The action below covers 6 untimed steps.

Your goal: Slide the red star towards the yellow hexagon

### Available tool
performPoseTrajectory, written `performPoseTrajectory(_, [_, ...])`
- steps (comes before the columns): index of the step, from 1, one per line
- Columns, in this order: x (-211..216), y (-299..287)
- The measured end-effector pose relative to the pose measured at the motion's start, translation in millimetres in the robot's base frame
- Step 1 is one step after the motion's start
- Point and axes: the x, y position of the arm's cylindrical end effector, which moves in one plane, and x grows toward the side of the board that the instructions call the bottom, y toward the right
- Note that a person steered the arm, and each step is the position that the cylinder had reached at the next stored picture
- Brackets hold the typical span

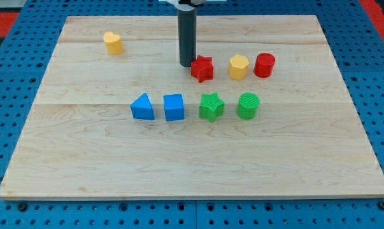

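The red star (202, 69) lies in the upper middle of the wooden board. The yellow hexagon (239, 67) sits just to its right, a small gap apart. My tip (186, 65) stands at the red star's left side, touching or nearly touching it. The dark rod rises straight up from there to the view's top.
A red cylinder (264, 65) sits right of the yellow hexagon. A second yellow block (114, 42) lies at the upper left. Below, in a row: blue triangle (142, 107), blue cube (174, 107), green star (211, 106), green cylinder (248, 105). The board's edge (192, 196) runs along the bottom.
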Motion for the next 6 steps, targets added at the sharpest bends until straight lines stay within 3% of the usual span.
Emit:
performPoseTrajectory(2, [22.5,-34.4])
performPoseTrajectory(6, [31.0,35.2])
